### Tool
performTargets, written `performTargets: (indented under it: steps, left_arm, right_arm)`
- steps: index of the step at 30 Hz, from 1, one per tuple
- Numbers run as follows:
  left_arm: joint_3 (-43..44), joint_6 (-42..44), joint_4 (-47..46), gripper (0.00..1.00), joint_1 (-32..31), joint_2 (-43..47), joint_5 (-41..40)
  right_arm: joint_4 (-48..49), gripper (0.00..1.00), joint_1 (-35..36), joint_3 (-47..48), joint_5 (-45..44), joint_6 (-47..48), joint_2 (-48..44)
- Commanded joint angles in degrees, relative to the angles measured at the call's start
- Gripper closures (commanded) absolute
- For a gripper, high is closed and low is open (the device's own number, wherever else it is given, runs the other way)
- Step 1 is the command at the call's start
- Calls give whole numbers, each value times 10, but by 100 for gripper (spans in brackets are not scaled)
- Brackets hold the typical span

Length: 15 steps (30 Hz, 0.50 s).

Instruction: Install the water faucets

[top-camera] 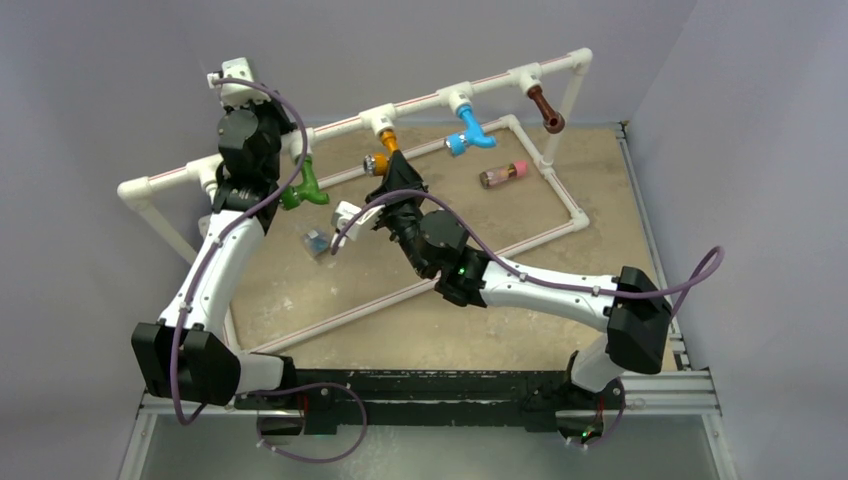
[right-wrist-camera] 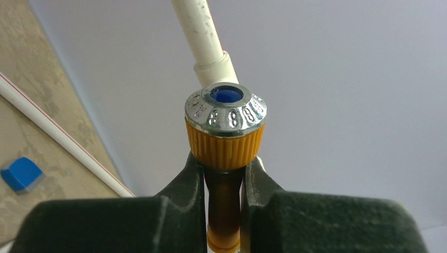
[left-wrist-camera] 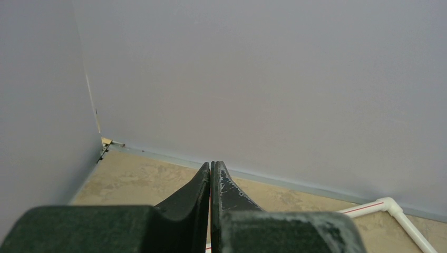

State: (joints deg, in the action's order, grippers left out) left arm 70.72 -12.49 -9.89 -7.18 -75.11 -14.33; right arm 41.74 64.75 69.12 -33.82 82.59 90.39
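A white pipe frame (top-camera: 420, 100) carries tee joints along its raised bar. An orange faucet (top-camera: 381, 152) hangs from a middle tee; my right gripper (top-camera: 392, 178) is shut on its neck (right-wrist-camera: 224, 195), below its silver-rimmed nozzle (right-wrist-camera: 225, 113). A green faucet (top-camera: 302, 188) hangs from the left tee, a blue faucet (top-camera: 468, 135) and a brown faucet (top-camera: 545, 109) from tees further right. My left gripper (left-wrist-camera: 211, 171) is shut and empty, raised at the frame's far left corner (top-camera: 232, 80), facing the right wall.
A small clear cylinder with a pink end (top-camera: 503, 174) lies on the tan board inside the frame. A small blue-and-white piece (top-camera: 317, 241) lies left of centre; it also shows in the right wrist view (right-wrist-camera: 21, 173). Grey walls close the back and sides.
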Motion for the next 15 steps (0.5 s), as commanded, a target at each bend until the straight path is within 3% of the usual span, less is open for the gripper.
performTargets:
  steps: [1,10,15]
  left_arm:
    - [-43,2,146,100,-4,-36,34]
    - [-44,1,147,100,-3,-35,35]
    - [-43,0,147,100,-3,-35,36]
  right_arm:
    - [40,100,-6,31,-16,-129,5]
    - [55,100,-23,17,24,-516,-28]
    - [85,100,-67,-15,73,-819,-57]
